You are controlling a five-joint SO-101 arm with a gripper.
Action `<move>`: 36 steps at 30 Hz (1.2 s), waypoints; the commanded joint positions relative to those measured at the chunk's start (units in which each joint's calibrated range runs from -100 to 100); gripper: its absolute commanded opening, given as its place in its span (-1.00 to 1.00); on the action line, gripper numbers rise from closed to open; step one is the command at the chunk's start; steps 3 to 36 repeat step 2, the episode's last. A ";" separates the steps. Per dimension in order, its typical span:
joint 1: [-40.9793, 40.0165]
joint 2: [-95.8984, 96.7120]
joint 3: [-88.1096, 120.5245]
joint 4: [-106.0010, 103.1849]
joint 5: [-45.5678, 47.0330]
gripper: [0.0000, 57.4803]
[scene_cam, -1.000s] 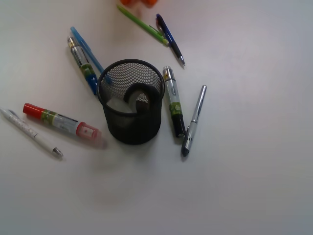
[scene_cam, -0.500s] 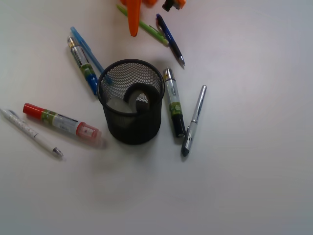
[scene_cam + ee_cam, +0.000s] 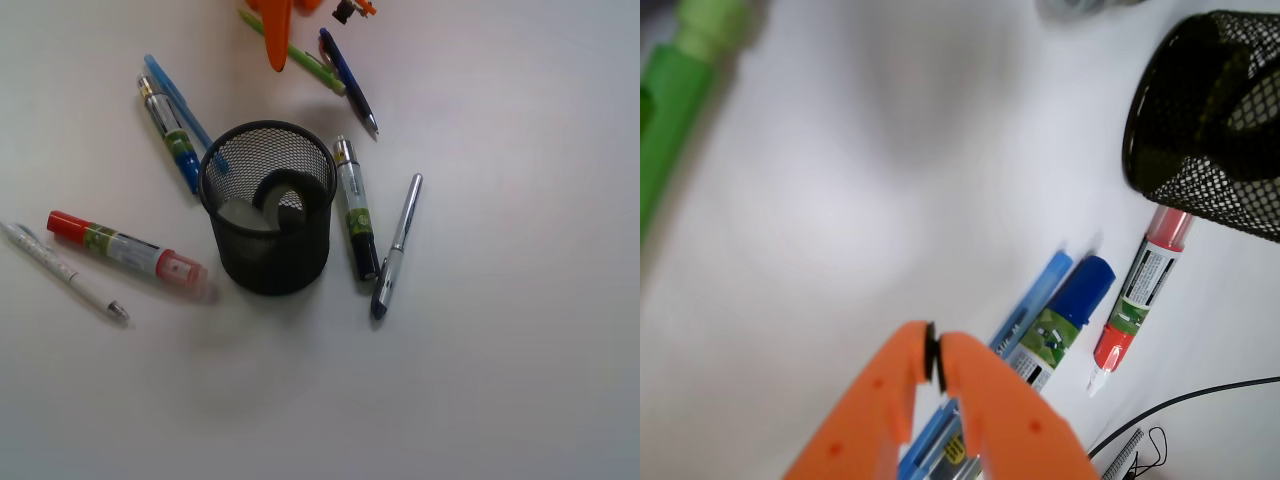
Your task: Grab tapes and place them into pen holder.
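The black wire-mesh pen holder (image 3: 268, 208) stands upright in the middle of the front view. Inside it I see a dark tape roll (image 3: 283, 193) with a grey core, leaning on edge, and a pale whitish roll (image 3: 238, 213) beside it. A third roll does not show. My orange gripper (image 3: 276, 60) hangs at the top edge, behind the holder, over the green pen. In the wrist view the gripper (image 3: 932, 356) is shut with its tips touching and nothing between them. The pen holder (image 3: 1210, 110) is at the upper right there.
Pens lie all round the holder: a green pen (image 3: 300, 55) and a blue pen (image 3: 350, 82) behind it, a blue pen and marker (image 3: 175, 130) on the left, a red marker (image 3: 125, 252), a white pen (image 3: 62, 272), and a green-label marker (image 3: 356, 210) and silver pen (image 3: 396, 248) on the right.
The gripper has come down into the front view from the top edge, where only a trace of orange showed. The holder, tapes and pens have not moved.
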 commanded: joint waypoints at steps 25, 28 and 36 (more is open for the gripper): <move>-0.25 -0.72 -1.50 0.27 -0.15 -0.99; -0.25 -0.72 -1.50 0.27 -0.15 -0.99; -0.25 -0.72 -1.50 0.27 -0.15 -0.99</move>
